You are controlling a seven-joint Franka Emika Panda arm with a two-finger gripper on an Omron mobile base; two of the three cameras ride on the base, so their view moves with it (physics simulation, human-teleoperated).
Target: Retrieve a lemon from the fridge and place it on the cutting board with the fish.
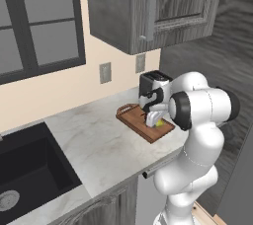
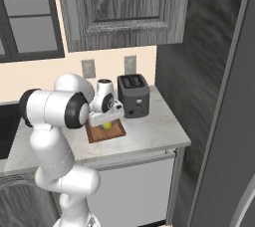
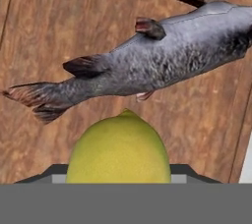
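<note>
Jaws around lemon (image 3: 119, 148) beside fish (image 3: 147, 66)

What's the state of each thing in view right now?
lemon: held between the gripper's fingers, over the board beside the fish
gripper: shut on the lemon, low over the board
fish: lying flat on the board
cutting board: on the counter by the toaster
toaster: slots empty
upper cabinet: door shut

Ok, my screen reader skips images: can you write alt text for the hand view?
A yellow lemon sits close at the bottom of the frame, above a reddish-brown cutting board. A dark grey fish lies diagonally across the board just beyond it.
</note>
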